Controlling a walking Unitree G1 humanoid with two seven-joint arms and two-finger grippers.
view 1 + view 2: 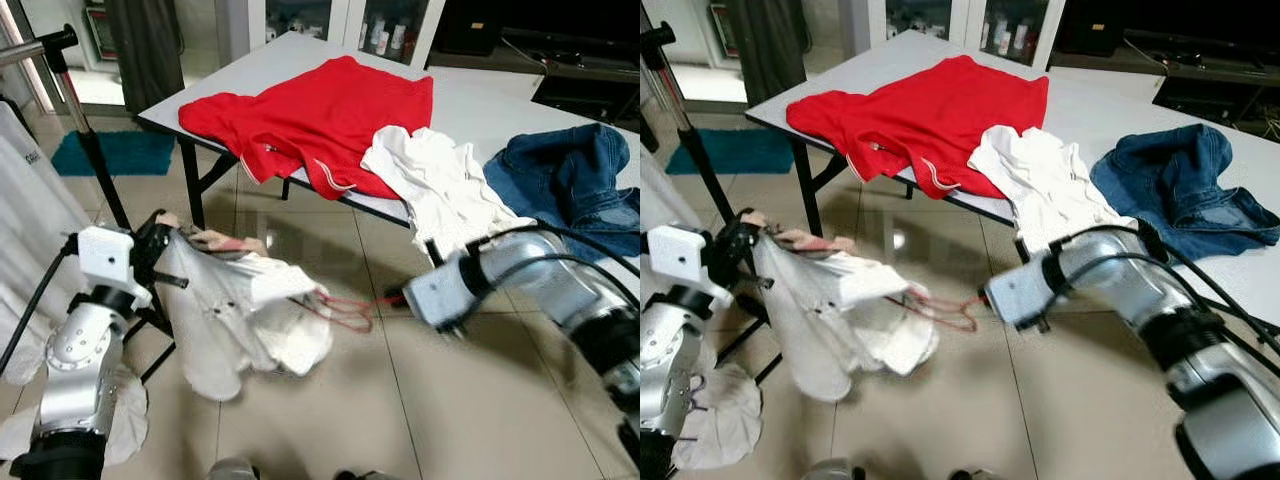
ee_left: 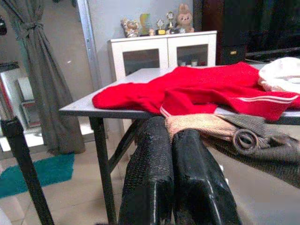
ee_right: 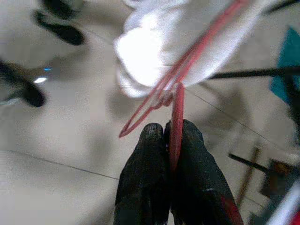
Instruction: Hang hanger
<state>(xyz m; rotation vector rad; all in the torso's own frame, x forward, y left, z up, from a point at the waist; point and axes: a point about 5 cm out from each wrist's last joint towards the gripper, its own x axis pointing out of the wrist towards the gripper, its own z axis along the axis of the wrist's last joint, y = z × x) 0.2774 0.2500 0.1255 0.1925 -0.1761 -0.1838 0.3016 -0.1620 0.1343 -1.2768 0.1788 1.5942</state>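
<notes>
Hanger (image 3: 176,79), red wire, is hanging low over the tiled floor (image 1: 440,400), pinched tight in the right claw (image 3: 169,136). Left claw (image 2: 172,136) is clamping the collar of the white shirt (image 1: 245,315) draped on it. Red garment (image 1: 320,115) is lying on the surface (image 1: 260,60) behind.

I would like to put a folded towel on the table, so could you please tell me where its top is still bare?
The table is bare along its far edge, behind the red shirt and white shirt. The near edge is crowded, with the jeans beside them.
</notes>
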